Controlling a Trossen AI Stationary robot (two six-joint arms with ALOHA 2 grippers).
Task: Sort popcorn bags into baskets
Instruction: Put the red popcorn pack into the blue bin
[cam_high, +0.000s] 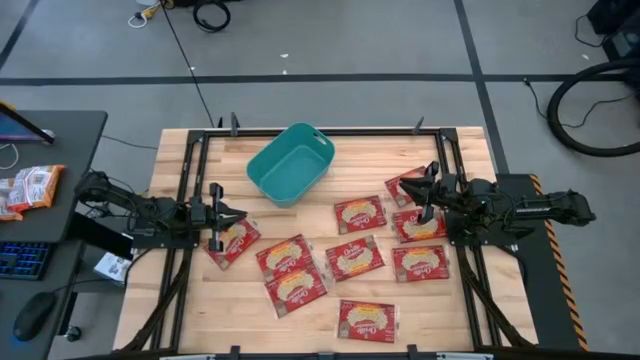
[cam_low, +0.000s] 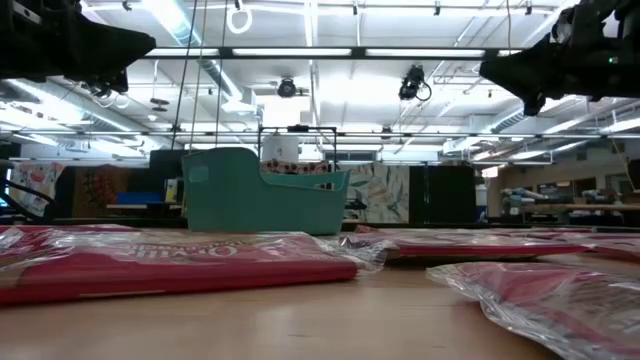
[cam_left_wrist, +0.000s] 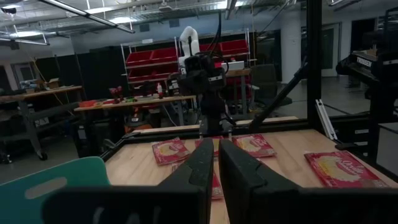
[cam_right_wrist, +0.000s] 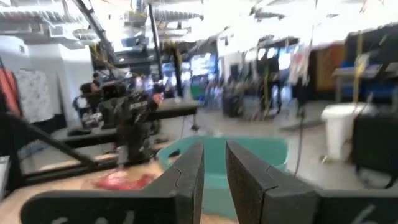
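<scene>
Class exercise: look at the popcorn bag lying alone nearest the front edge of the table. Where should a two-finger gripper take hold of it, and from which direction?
The popcorn bag lies flat on the table, clear of the others, so come straight down from above. Probably pinch one of its crimped short edges, where the thin film can lift between the fingers; the flat middle offers nothing to close on.

This is a robotics lab or workshop. Long ceiling light strips (cam_low: 300, 52) hang under exposed pipes, a rack of red storage bins (cam_left_wrist: 186, 57) stands behind cluttered workbenches (cam_left_wrist: 43, 96), and cables (cam_high: 590, 110) trail across a grey taped floor beside a wooden surface (cam_high: 330, 325).
</scene>
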